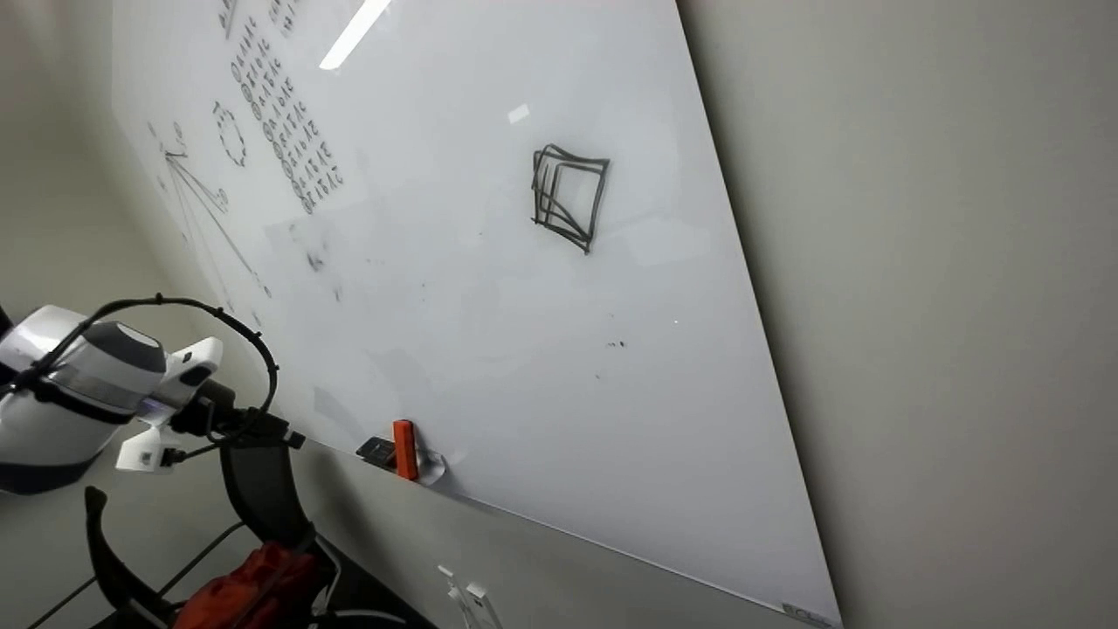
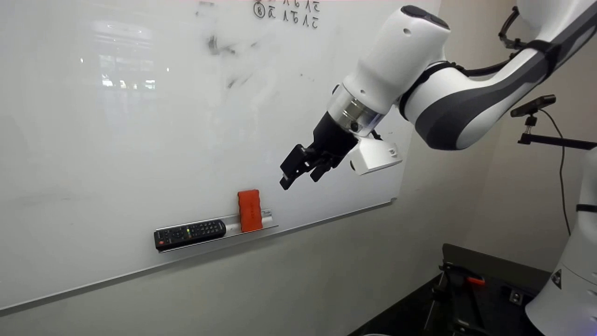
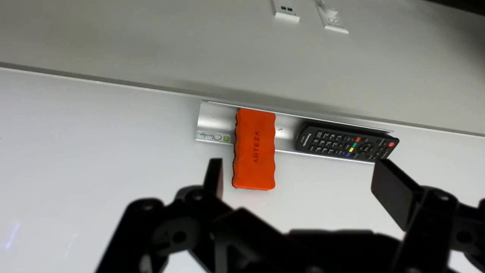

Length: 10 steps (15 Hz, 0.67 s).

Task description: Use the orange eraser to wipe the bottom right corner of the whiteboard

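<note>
white and dark grey, the robot arm [image 2: 396, 56] slants down in an exterior view, and the black jaws at its end stand wide apart, released, above and to the right of the orange eraser [image 2: 250, 211]. in the wrist view the eraser shows past the gap between the jaws. it stands on end in a short silver tray [image 3: 218, 119], its top rising above the tray's upper edge and the word "arteza" printed on its face. just beside it, without touching, a black remote [image 3: 345, 142] lies along the tray.

behind these comes the large glossy whiteboard [image 1: 699, 454], with the tray set near its bottom edge. in an exterior view it bears a dark hand-drawn box [image 1: 566, 217] toward its right edge, small specks [image 1: 618, 344] lower down, and rows of writing [image 1: 288, 122] up and to the left of the box. grey smudges [image 2: 214, 45] show below the writing. farthest off is the pale grey wall [image 1: 943, 306], where two white wall plates [image 3: 287, 14] sit below the whiteboard.
</note>
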Available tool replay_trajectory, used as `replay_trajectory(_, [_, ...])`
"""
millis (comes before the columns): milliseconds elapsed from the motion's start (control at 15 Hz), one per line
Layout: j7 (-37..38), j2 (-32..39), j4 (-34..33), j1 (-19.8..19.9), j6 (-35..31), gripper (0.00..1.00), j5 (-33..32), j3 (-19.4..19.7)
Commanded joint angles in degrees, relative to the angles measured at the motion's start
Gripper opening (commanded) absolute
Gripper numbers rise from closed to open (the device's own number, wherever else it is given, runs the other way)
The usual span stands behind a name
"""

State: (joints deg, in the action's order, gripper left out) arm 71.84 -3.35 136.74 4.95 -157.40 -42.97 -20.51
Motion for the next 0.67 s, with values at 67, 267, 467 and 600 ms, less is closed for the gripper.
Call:
replay_trajectory(67, [20.8, 6.0, -4.5, 1.6, -0.4, 1.00, -20.1, 0.2])
replay_trajectory(267, [35.5, 9.2, -7.0, 0.9, 0.4, 1.00, -34.2, 1.3])
replay_trajectory(467, [47.4, 12.4, -8.3, 0.6, 0.8, 1.00, -46.0, 1.6])
replay_trajectory(600, [43.6, 11.0, -6.5, 1.2, 0.1, 1.00, -42.5, 1.1])
